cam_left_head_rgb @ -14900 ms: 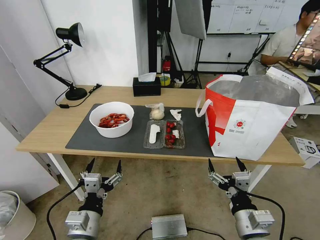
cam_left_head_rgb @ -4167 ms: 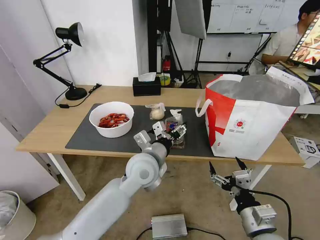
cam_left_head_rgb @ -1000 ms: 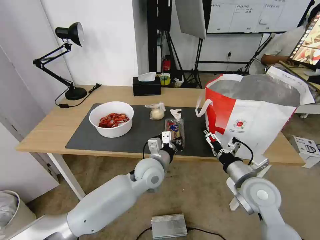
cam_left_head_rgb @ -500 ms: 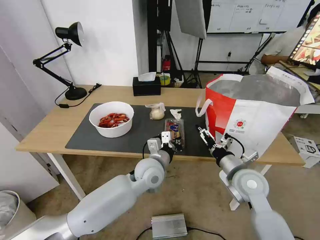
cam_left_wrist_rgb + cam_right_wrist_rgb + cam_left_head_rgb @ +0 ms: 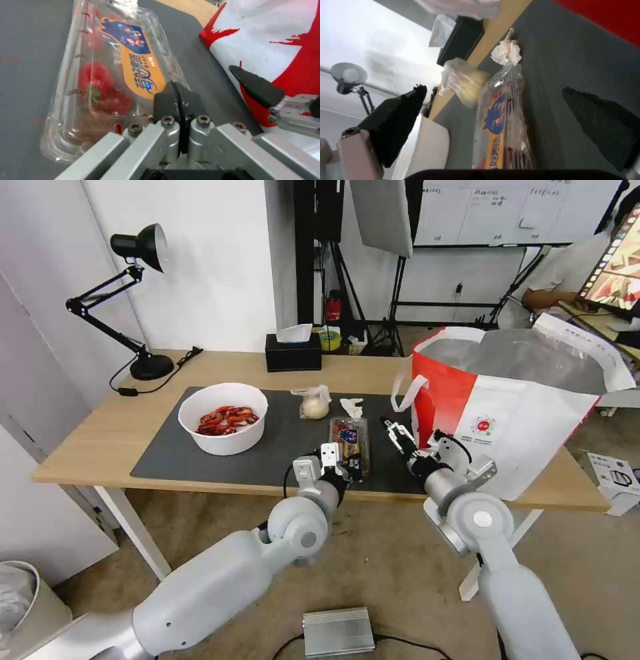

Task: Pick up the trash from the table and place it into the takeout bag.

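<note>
We find the left gripper (image 5: 178,100) with its fingers pressed flat together at the near end of the clear tray (image 5: 349,442); whether any of the tray's rim is caught between them we cannot tell. The tray lies folded shut on the grey mat (image 5: 267,463), with red bits inside.

The right gripper (image 5: 398,433) stands spread wide at the tray's 3 o'clock, just beside the takeout bag (image 5: 527,413), which stands open-mouthed.

At the tray's 12 o'clock lie the tissue (image 5: 351,407) and the knotted bag (image 5: 314,405); the bowl (image 5: 224,418) sits at 9 o'clock.

Risks, in our judgement:
- thin plastic could slip or spring open, spilling bits;
- the right arm, working close to the bag, could push it toward the table (image 5: 100,440) edge.
</note>
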